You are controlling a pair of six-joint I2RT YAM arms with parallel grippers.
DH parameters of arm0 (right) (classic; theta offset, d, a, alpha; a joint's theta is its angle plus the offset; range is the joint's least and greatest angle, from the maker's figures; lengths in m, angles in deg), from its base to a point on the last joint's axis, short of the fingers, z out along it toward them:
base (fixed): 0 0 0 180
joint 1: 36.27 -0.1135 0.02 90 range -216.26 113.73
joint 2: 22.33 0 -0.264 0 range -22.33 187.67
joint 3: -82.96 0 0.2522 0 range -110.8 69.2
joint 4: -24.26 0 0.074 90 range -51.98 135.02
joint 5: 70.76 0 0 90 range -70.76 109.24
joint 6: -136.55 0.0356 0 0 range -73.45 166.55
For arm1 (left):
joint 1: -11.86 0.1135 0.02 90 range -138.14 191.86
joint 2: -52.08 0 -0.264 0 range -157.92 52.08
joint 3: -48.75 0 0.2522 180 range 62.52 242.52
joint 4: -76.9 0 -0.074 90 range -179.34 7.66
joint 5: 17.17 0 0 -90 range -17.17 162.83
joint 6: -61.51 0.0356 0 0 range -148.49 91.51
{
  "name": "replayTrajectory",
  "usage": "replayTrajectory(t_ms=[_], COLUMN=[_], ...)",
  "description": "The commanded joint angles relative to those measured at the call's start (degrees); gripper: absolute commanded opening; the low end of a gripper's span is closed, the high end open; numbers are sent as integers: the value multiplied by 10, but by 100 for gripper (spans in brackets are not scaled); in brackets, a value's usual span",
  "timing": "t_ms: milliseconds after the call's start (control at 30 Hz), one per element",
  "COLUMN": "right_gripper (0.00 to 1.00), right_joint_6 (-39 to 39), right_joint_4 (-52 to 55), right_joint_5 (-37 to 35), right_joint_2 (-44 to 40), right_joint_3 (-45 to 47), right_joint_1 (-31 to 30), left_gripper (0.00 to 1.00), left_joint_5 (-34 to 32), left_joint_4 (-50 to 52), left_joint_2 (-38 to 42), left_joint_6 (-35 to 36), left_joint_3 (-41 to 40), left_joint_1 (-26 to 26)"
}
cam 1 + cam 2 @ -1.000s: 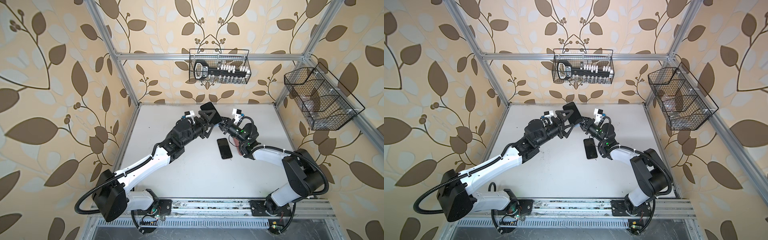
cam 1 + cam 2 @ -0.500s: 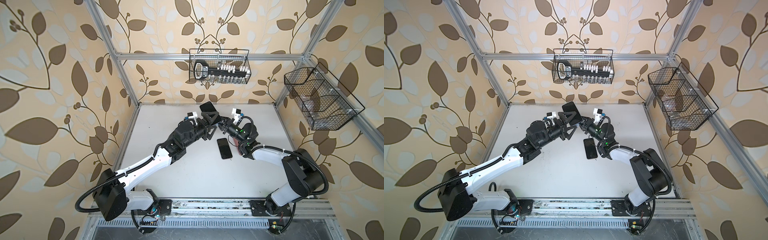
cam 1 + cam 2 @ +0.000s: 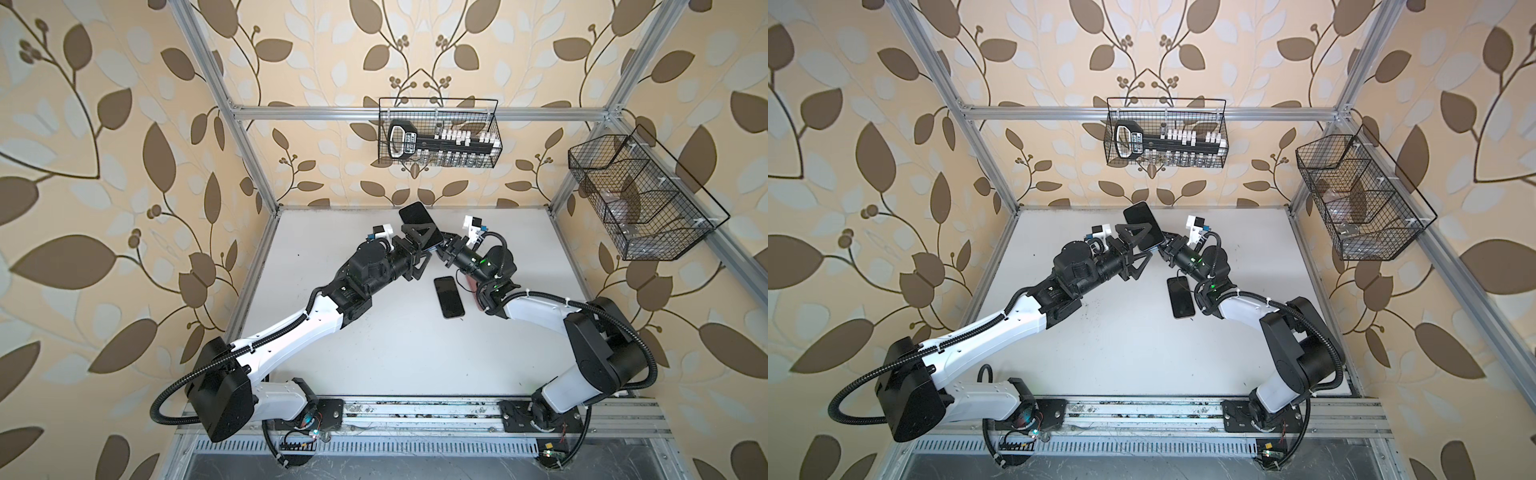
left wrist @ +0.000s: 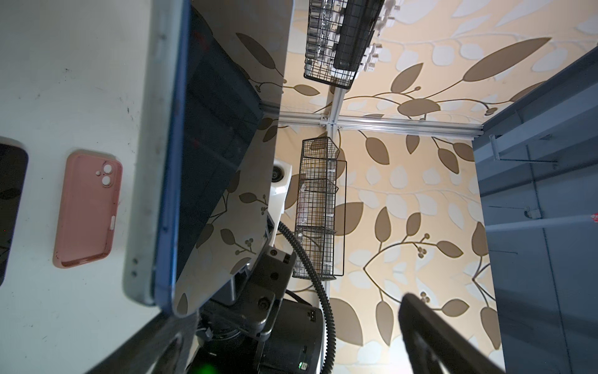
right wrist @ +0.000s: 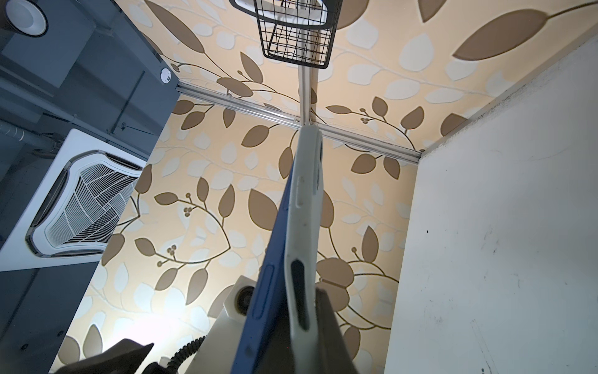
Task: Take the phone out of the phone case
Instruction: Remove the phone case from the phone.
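Observation:
A blue phone in a pale grey phone case is held tilted in the air above the back of the table. My right gripper is shut on the case's lower end. In the right wrist view the phone stands slightly apart from the case at that end, and the right gripper pinches the case wall. My left gripper is open, its jaws either side of the phone. The left wrist view shows the screen near one finger.
A bare black phone lies flat on the white table under my right wrist. An empty pink case lies beside it. Wire baskets hang on the back wall and the right wall.
My left gripper has barely moved, and its open jaws still reach around the held phone. The right gripper and the phone have stayed in place.

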Motion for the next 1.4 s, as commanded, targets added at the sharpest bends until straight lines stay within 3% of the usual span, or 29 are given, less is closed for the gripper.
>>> replayTrajectory(t_ms=[0,567,1367], right_gripper=[0,0,0], right_joint_6=[7,8,12], right_joint_4=[-58,-66,-72], right_joint_5=[-8,-14,-15], right_joint_2=[-18,-25,-25], right_joint_3=[-10,5,5], right_joint_1=[-3,-16,-18], left_gripper=[99,99,85], left_joint_5=[-27,-60,-64], left_joint_4=[-7,-20,-4], left_joint_2=[14,16,13], left_joint_6=[23,47,70], left_joint_3=[17,16,24], left_joint_1=[-4,0,22])
